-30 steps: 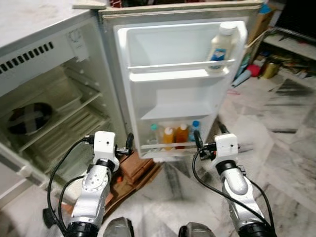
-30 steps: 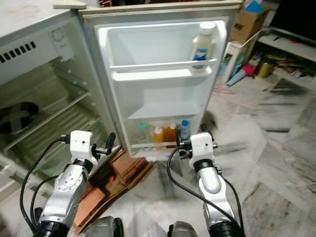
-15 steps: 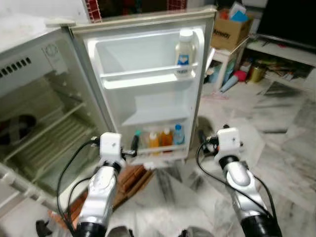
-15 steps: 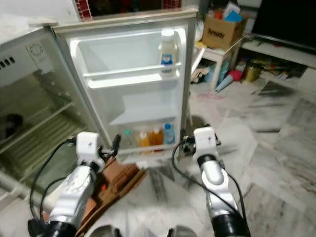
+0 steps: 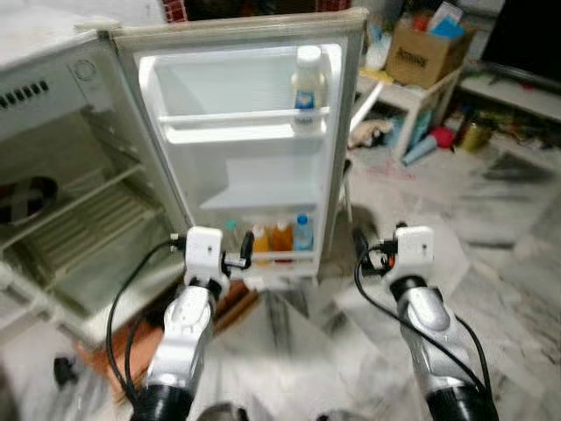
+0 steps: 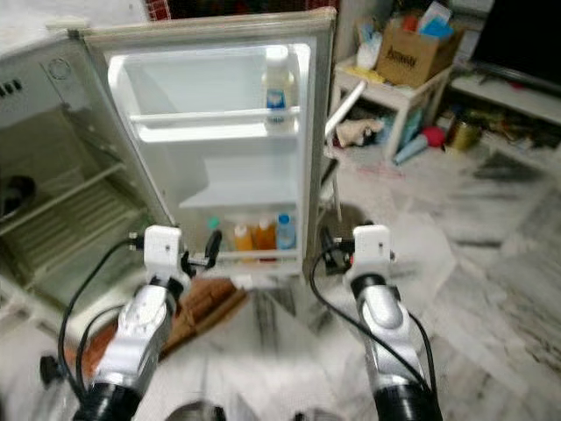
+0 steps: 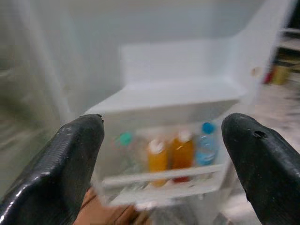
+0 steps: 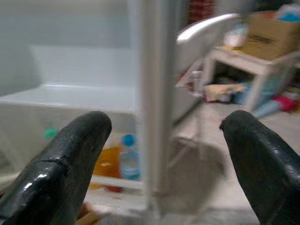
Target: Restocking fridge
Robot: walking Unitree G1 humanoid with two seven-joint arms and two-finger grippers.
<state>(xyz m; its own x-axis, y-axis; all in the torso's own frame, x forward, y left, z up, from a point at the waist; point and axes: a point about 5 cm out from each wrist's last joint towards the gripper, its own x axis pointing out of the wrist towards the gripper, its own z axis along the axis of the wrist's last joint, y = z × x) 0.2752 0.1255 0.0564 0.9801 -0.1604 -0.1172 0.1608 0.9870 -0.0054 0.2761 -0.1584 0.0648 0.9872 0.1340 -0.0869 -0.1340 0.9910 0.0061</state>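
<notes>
A small fridge stands open with its white door [image 5: 254,140] swung out toward me. A white bottle [image 5: 307,88] sits on the door's upper shelf. The bottom door shelf holds two orange bottles [image 5: 271,239], a blue-capped bottle [image 5: 302,233] and a green-capped one [image 7: 124,139]. My left gripper [image 5: 245,250] is open and empty just before that bottom shelf. Off the door's outer edge, my right gripper [image 5: 359,244] is open and empty above the floor. The fridge's inside [image 5: 79,228] with wire racks lies to the left.
Brown boards [image 5: 228,303] lie on the marble floor [image 5: 491,246] under the door. A white low table [image 5: 408,96] with a cardboard box [image 5: 425,53] stands at the right rear, with clutter around it. A chair's white edge [image 8: 206,28] is beside the door.
The camera has turned and pulled back, so the fridge door sits farther left and looks smaller. Both grippers hold the same open pose in front of me.
</notes>
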